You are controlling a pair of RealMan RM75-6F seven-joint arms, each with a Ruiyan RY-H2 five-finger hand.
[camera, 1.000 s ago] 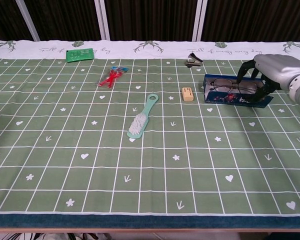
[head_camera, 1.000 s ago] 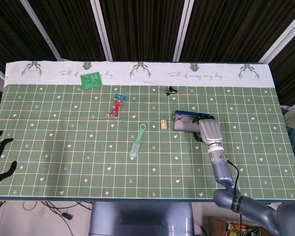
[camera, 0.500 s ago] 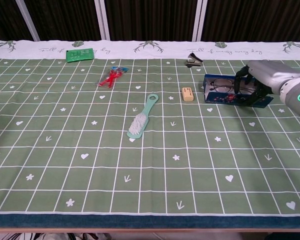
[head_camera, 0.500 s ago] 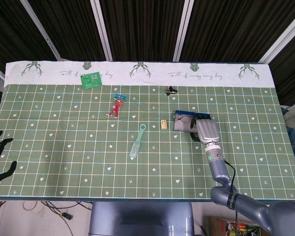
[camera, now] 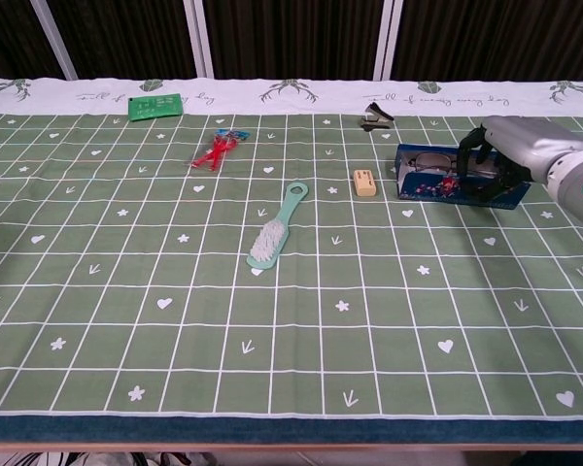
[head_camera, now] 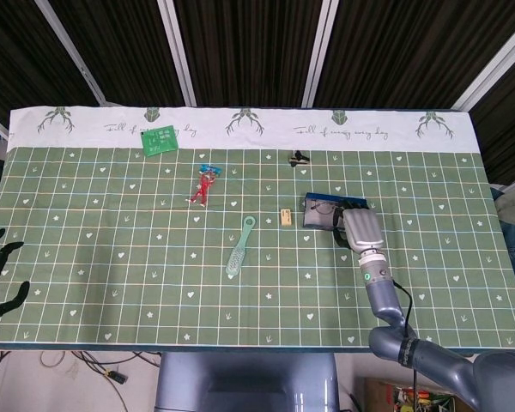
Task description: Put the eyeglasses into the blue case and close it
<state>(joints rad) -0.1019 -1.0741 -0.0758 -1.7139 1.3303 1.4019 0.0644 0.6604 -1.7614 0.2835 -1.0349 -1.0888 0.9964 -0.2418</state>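
Here the eyeglasses (camera: 429, 163) lie inside the open blue case (camera: 447, 188); the right robot hand (camera: 496, 148) seemingly curls over them.

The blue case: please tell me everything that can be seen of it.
The blue rectangular eyeglasses case lies open on the green checked tablecloth, at the robot's right, just right of the small tan block. Thin-framed eyeglasses rest inside. Its front wall shows a coloured pattern. The right hand covers its right end, dark fingers curled over it.
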